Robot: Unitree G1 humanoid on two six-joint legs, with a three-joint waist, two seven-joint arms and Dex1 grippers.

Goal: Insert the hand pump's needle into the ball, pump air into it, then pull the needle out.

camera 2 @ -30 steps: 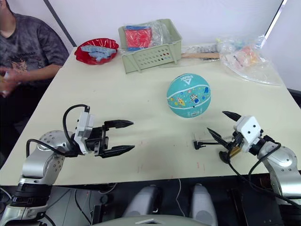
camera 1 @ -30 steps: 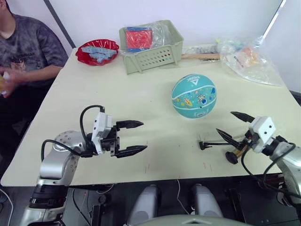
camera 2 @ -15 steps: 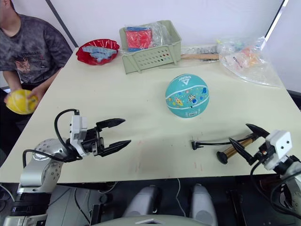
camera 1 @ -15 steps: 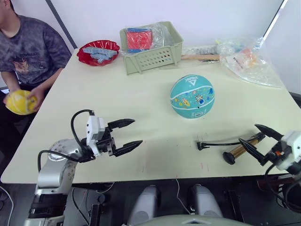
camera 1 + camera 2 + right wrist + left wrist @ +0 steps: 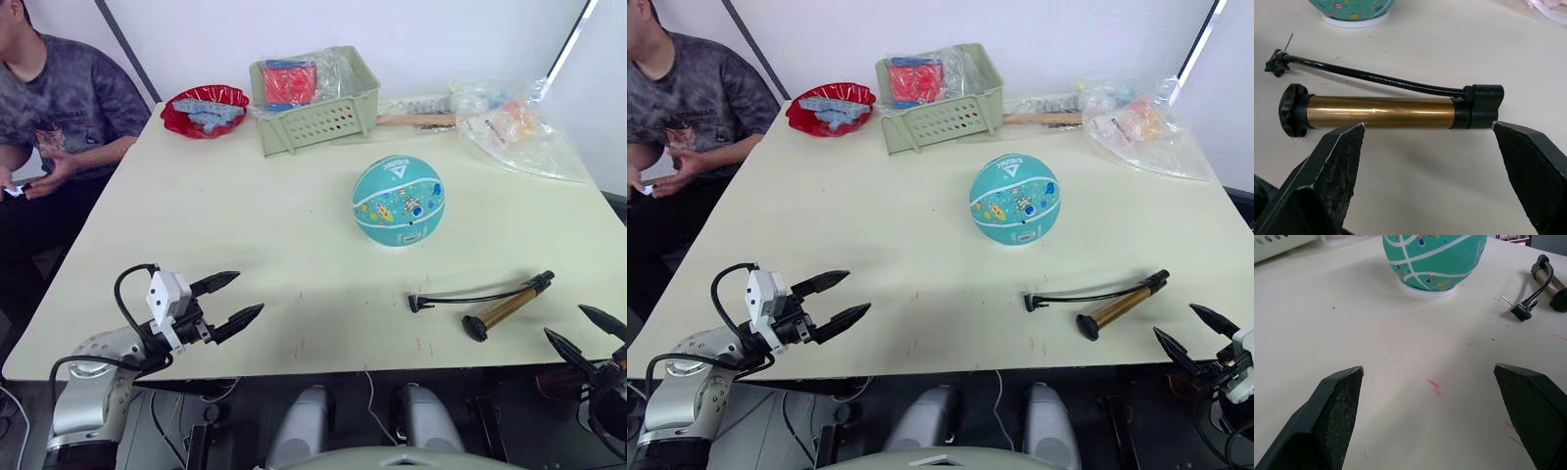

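The table (image 5: 245, 225) carries the ball (image 5: 399, 200) at centre, resting on a small white ring and untouched. At its 5 o'clock lies the hand pump (image 5: 507, 306), flat on the table, with its thin hose trailing toward the needle (image 5: 1506, 300), which lies loose at the ball's 6 o'clock, apart from it. The left gripper (image 5: 227, 300) hangs at the table's 7 o'clock edge, fingers spread wide and empty. The right gripper (image 5: 582, 332) hangs off the 4 o'clock edge, just beyond the pump, likewise wide and empty. Risks, as judged: the round ball may roll off its ring if the needle is pressed in unsteadied; the thin needle may bend or slip if gripped off-axis.
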